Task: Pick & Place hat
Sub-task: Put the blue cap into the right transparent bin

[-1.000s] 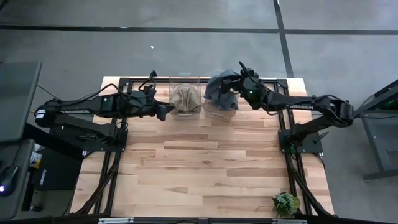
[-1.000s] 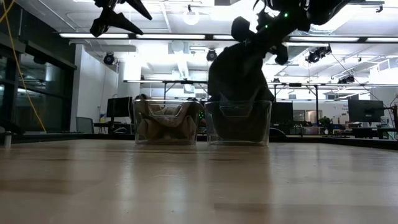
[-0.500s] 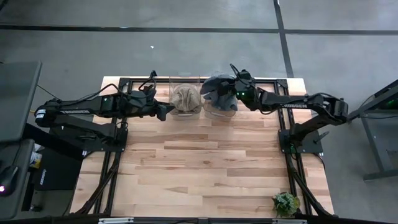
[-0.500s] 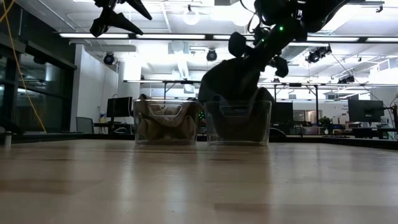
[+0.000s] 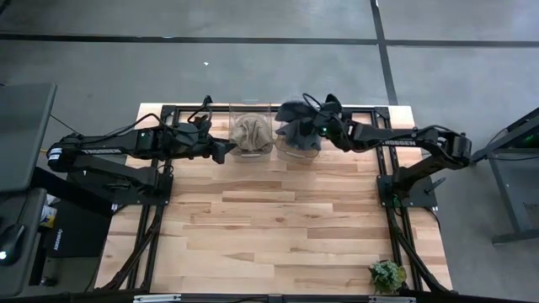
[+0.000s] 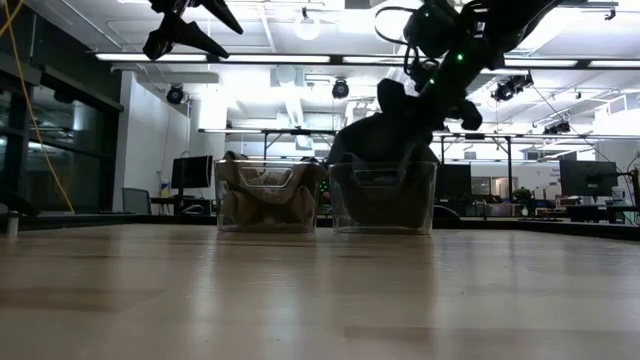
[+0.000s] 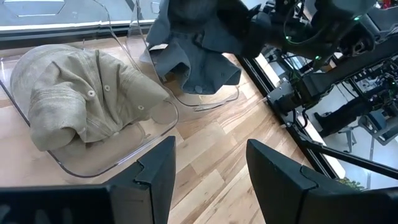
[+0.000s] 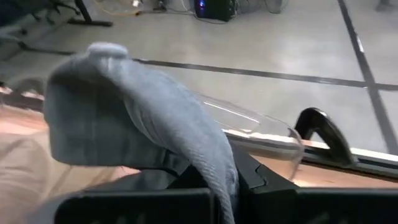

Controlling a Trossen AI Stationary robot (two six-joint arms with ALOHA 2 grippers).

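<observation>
Bare tabletop point(image 5: 278, 219) in foreground; small plant point(image 5: 386, 274) at near right corner. Far edge: two clear bins side by side. Left bin point(image 5: 251, 135) holds tan hat point(image 5: 250, 132). Left end effector point(image 5: 224, 150) beside it, fingers parted, holding nothing. Right end effector point(image 5: 316, 122) clamped shut on gray hat point(image 5: 295, 126), over right bin point(image 5: 300, 143), cloth partly inside. Judgement: hat soft, light, floppy; pinch fold or crown, expect sag and rim snagging.

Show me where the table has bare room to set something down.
Free: the wooden table nearer than the two bins, between the arm bases, up to the small plant. Crowded: the far edge, where the tan-hat bin, grey-hat bin and both grippers sit.
</observation>
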